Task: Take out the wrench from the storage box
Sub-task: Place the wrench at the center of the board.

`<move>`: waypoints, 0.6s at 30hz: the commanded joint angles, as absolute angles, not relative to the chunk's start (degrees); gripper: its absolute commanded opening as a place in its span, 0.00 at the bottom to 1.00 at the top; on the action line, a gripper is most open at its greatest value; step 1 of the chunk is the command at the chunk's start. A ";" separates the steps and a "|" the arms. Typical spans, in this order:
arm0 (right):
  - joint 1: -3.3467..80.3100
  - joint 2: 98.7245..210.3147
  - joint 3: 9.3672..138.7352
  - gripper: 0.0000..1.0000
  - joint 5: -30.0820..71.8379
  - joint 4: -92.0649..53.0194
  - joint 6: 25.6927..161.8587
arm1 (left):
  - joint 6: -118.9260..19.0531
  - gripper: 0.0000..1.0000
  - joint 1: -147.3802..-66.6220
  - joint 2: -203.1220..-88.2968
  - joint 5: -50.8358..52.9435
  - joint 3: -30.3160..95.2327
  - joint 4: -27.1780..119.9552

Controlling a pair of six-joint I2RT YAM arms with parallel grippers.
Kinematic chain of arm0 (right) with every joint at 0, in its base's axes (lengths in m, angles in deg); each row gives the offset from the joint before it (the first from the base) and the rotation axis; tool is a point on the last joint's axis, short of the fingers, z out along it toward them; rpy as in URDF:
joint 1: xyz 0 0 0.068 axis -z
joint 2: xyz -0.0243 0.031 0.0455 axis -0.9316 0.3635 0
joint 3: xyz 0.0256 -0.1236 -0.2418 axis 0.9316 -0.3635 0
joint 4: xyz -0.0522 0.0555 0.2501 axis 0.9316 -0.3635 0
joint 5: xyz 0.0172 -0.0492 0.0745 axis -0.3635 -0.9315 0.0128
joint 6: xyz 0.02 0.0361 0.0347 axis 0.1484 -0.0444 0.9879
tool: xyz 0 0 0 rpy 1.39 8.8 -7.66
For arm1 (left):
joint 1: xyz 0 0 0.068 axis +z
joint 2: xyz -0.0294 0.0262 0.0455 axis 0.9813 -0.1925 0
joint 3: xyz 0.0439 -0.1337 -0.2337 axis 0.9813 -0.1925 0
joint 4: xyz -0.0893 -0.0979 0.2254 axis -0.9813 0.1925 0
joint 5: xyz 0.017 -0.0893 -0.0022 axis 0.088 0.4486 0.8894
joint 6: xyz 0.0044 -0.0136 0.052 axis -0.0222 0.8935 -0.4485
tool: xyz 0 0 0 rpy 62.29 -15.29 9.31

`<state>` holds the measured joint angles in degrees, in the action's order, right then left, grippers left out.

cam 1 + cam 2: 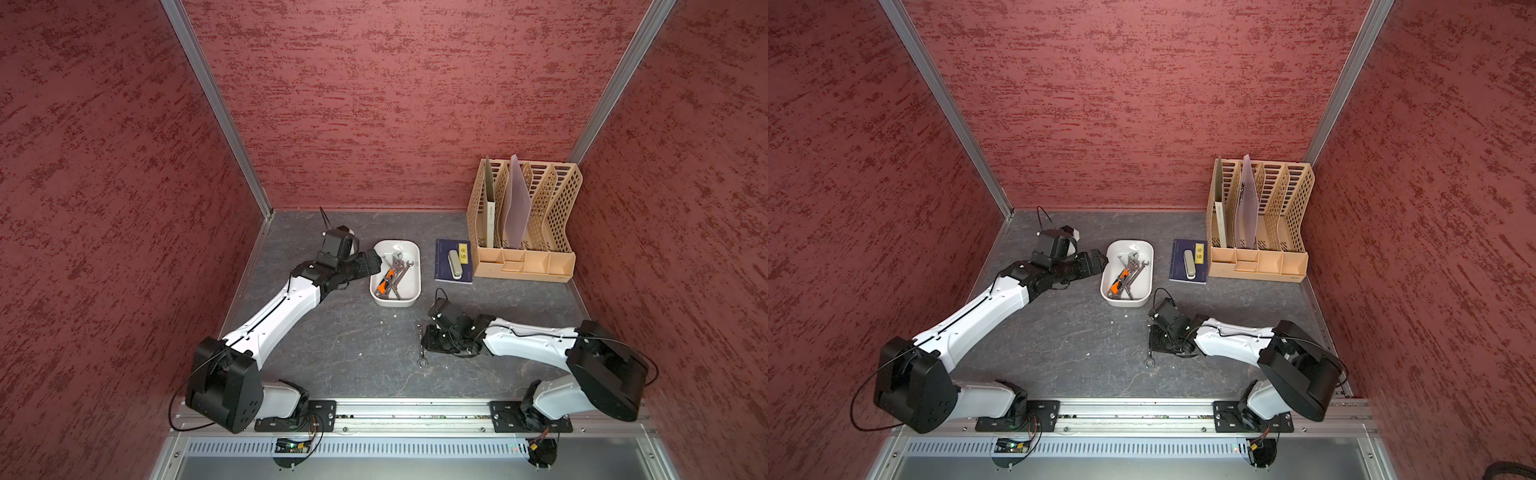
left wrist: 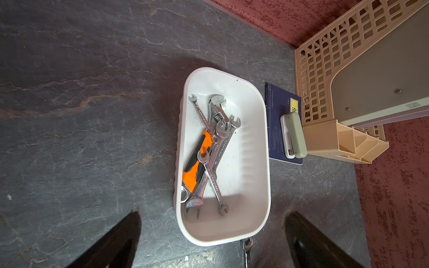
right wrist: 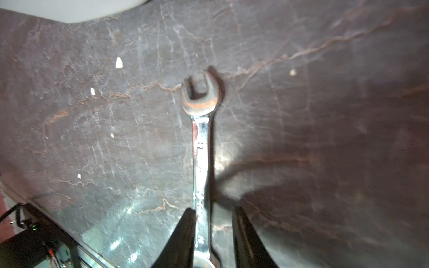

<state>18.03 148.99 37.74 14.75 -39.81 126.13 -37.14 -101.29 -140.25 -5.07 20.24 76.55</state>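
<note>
One wrench (image 3: 201, 162) is lying on the tabletop (image 3: 92, 116) outside the storage box (image 2: 255, 130), right hand (image 3: 213, 208) standing slightly open around it, apparently releasing; left hand (image 2: 212, 211) is hovering wide open by the box's other wrenches (image 2: 209, 143).

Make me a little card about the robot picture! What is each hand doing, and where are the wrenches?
Left hand: open, empty, by the storage box
Right hand: open, around the wrench lying on the table
Inside box: several wrenches, including an orange-handled wrench
Next to box: blue book, stapler on top
</note>
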 commanded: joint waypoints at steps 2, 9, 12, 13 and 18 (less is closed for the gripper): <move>17.51 147.12 48.44 0.35 8.64 -52.85 118.43 | -37.80 1.00 -99.81 -139.57 -3.09 22.96 79.75; 18.61 156.76 67.24 0.39 6.61 -61.14 108.40 | -37.36 1.00 -96.76 -140.29 -1.45 23.88 81.25; 20.21 163.43 76.26 0.40 8.80 -62.68 104.25 | -37.71 1.00 -96.32 -140.56 -1.82 24.00 80.73; 20.88 165.82 79.06 0.40 9.63 -63.11 102.76 | -37.79 1.00 -96.30 -140.90 -1.85 24.04 80.71; 24.34 176.44 89.36 0.42 13.82 -64.00 95.62 | -38.29 1.00 -96.13 -142.82 -1.70 24.64 80.71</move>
<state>22.03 172.44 85.22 11.08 -60.70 102.52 -37.25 -96.53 -141.57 -2.20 23.17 80.07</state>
